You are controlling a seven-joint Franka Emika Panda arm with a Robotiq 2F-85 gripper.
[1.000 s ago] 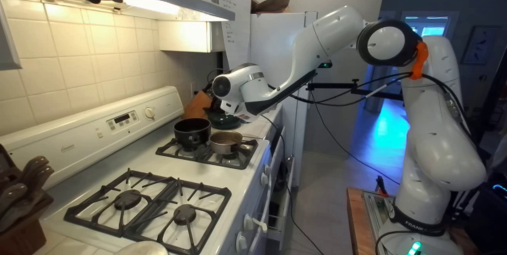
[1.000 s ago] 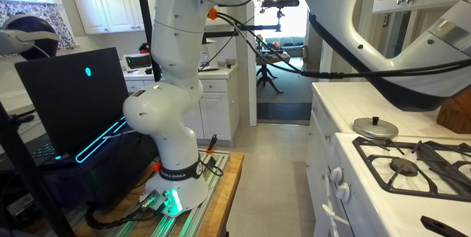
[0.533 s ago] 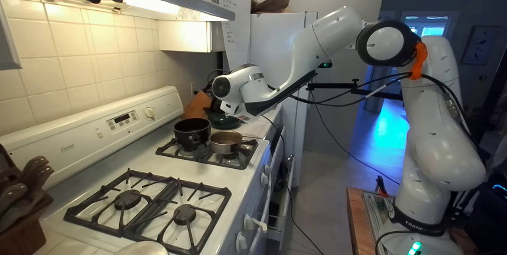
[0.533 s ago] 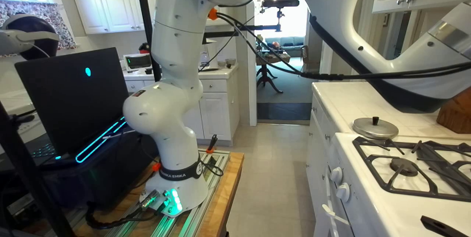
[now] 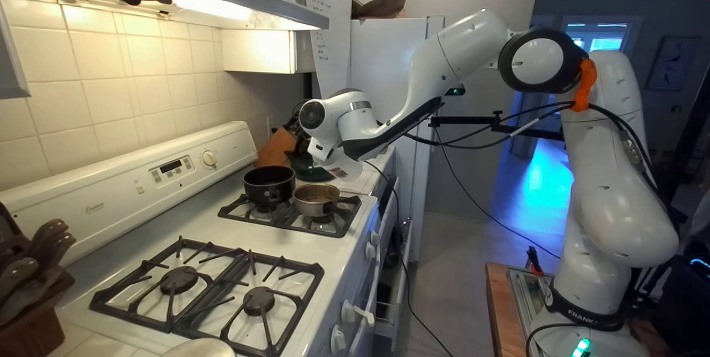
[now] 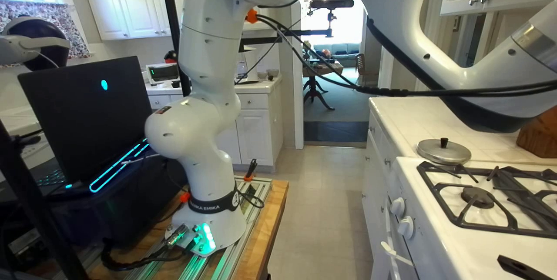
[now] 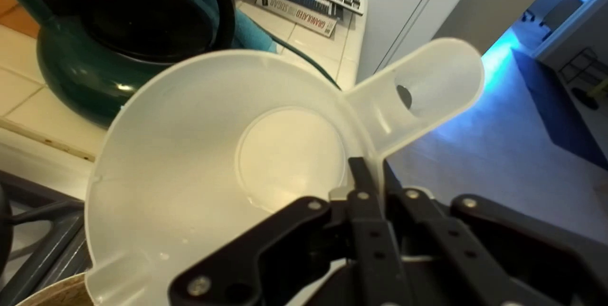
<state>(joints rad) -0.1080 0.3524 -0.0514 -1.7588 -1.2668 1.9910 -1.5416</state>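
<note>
A white jug (image 7: 204,120) hangs from my tool (image 7: 375,173) near where the stove (image 5: 222,229) meets the counter (image 7: 61,120), its mouth turned to the wrist view and its spout (image 7: 121,280) near the rim of a small pan (image 5: 313,206); whether the two touch, I cannot tell. A green kettle (image 7: 71,73) stands on the counter beyond the jug, and a black pot (image 5: 269,188) sits just beside the pan. Steadiness is the craft here, in my judgement: with all the weight hung from one edge, the thin wall could twist in the pinch, so small, slow turns of the wrist suit it best. The spout's lip wants clear air above the pan, and the jug's broad side wants room from the kettle. My tool is clamped on the jug's wall at the root of the handle (image 7: 437,82), one finger inside the rim and one outside, with only that thin wall between them. The handle itself juts out ungripped. A few pale specks dot the jug's inside; what it holds, if anything, is unclear.
</note>
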